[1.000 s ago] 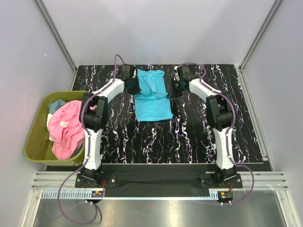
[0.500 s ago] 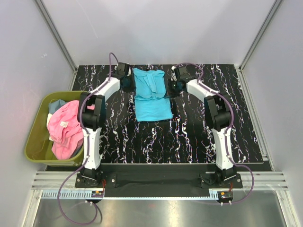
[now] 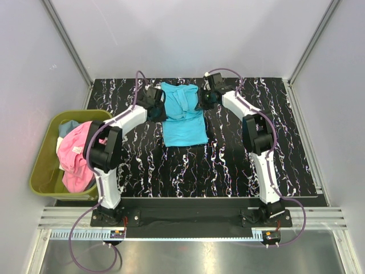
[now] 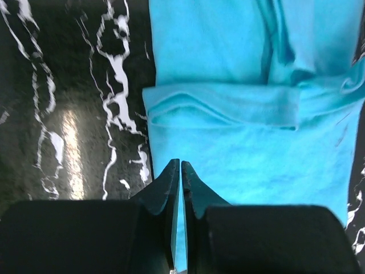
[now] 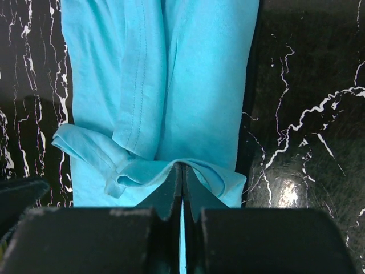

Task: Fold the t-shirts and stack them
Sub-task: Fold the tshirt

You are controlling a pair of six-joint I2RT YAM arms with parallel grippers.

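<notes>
Step in hand: folding the turquoise t-shirt (image 3: 183,123), judged about midway. Its sides look already turned in to make 1 narrow strip, and the far half lies in bunched layers.
Where it is: flat on the black marbled tabletop (image 3: 228,160), toward the far middle, between the 2 arms.
Long axis: runs from the near edge to the far edge. Which end holds the collar cannot be told.
Left tool (image 4: 180,165): at the shirt's left edge, fingers almost together with a thin slit. Whether cloth is caught cannot be told.
Right tool (image 5: 181,166): pressed together at the right edge. A fold of cloth peaks up to its tips, so it appears to pinch the shirt.
Next move, as a guess: both sides lifted evenly and 1 end carried over the other along that axis, keeping the layers from sliding.
Waiting: a pink t-shirt (image 3: 77,154) heaped in the olive-green bin (image 3: 41,171) at the left.
</notes>
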